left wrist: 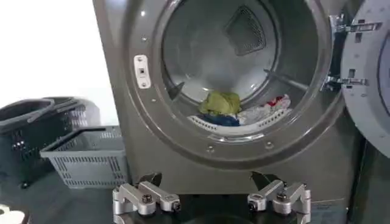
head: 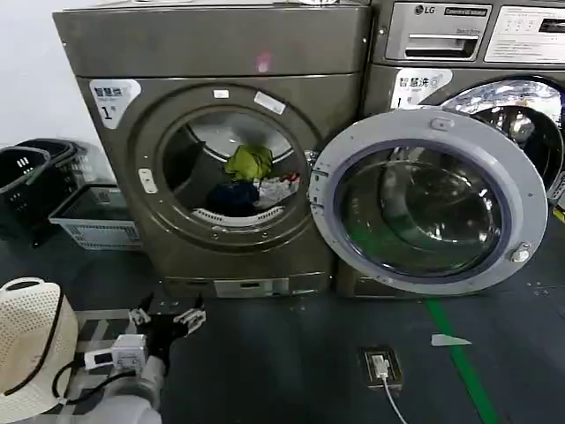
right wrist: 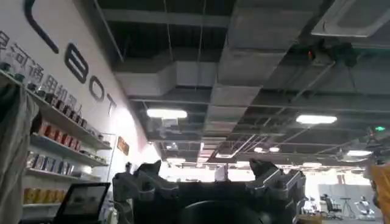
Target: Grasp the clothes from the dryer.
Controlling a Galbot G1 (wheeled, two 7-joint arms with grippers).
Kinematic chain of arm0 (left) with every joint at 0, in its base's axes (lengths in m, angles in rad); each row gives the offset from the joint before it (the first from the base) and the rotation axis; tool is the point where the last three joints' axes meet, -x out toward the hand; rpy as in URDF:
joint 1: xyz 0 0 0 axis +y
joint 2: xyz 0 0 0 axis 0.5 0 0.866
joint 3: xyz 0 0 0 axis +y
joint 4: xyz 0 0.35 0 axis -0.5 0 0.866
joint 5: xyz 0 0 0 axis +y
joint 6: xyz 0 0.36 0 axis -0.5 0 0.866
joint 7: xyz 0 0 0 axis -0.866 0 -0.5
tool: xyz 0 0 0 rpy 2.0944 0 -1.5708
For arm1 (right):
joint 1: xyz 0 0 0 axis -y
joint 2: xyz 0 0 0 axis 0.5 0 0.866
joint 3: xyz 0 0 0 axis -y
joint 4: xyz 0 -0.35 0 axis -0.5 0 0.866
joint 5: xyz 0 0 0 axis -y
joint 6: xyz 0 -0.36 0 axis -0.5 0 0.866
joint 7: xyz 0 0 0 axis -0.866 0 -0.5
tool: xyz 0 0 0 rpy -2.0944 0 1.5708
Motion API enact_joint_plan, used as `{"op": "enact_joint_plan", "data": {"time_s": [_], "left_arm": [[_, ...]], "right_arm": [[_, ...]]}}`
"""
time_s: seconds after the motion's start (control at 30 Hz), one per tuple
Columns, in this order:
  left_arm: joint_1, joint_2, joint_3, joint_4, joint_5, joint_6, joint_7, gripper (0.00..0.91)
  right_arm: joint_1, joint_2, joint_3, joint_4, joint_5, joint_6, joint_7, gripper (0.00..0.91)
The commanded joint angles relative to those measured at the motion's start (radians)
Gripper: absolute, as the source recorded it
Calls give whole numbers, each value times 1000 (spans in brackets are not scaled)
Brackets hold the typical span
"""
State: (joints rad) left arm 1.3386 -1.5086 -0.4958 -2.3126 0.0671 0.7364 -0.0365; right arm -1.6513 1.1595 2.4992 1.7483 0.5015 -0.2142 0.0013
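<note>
- Left claw [head: 166, 320]: nearest the head camera, low on the robot's left above the dark floor [head: 291, 353], arm reaching forward, aimed level at the dryer [head: 221, 150]. Fingers spread wide, holding nothing, touching nothing.
- Dryer: porthole faces the robot; grey-rimmed glass door [head: 428, 199] swung fully open to the robot's right.
- Clothes [head: 252, 181]: small heap at the drum bottom, spread sideways; yellow-green piece on top, dark below, white with red alongside.
- Right claw [right wrist: 210, 182]: pointed up at the ceiling [right wrist: 244, 73]; fingers apart, empty.
</note>
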Motion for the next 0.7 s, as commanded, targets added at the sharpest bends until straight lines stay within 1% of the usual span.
{"op": "enact_joint_plan", "data": {"time_s": [0.03,0.3,0.47,0.53,0.7], "left_arm": [[-5,2,6,2,2,49,-4,907],[-10,2,19,-3,2,49,-23,907],[-11,1,22,1,8,49,-19,907],[-11,0,22,3,8,49,-19,907],[-13,0,21,6,10,49,-16,907]], "right_arm": [[0,-1,-2,-2,0,10,13,907],[5,-4,-8,-6,2,28,28,907],[4,-8,-2,-5,27,26,44,907],[3,-8,3,-7,53,29,58,907],[-2,-6,12,-15,62,37,62,907]]}}
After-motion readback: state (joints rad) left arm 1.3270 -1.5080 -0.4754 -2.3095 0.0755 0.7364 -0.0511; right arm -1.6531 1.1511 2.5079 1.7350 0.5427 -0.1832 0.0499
